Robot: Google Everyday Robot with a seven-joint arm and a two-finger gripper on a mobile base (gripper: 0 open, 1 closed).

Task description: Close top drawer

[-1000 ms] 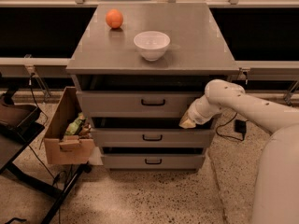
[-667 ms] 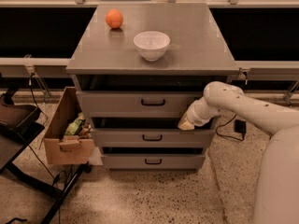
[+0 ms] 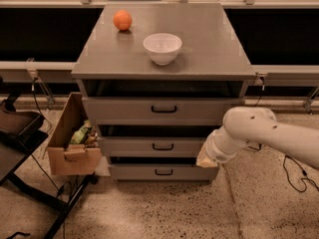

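Observation:
The top drawer (image 3: 129,110) is a wide grey drawer with the tallest front and a small black centre handle (image 3: 164,109). It stands pulled out a little from the grey cabinet (image 3: 209,54), with a dark gap above its front. My gripper (image 3: 207,158) is at the end of the white arm (image 3: 269,133). It is in front of the top drawer's right corner and close to the cabinet's front.
A white bowl (image 3: 162,48) and an orange (image 3: 122,20) sit on the cabinet top. The middle drawer (image 3: 124,146) and bottom drawer (image 3: 134,172) also stick out slightly. A cardboard box (image 3: 67,146) of packets stands at the cabinet's left, next to a dark cart (image 3: 17,133).
My gripper has moved back from the top drawer's lower right corner. The top drawer's front looks unmoved.

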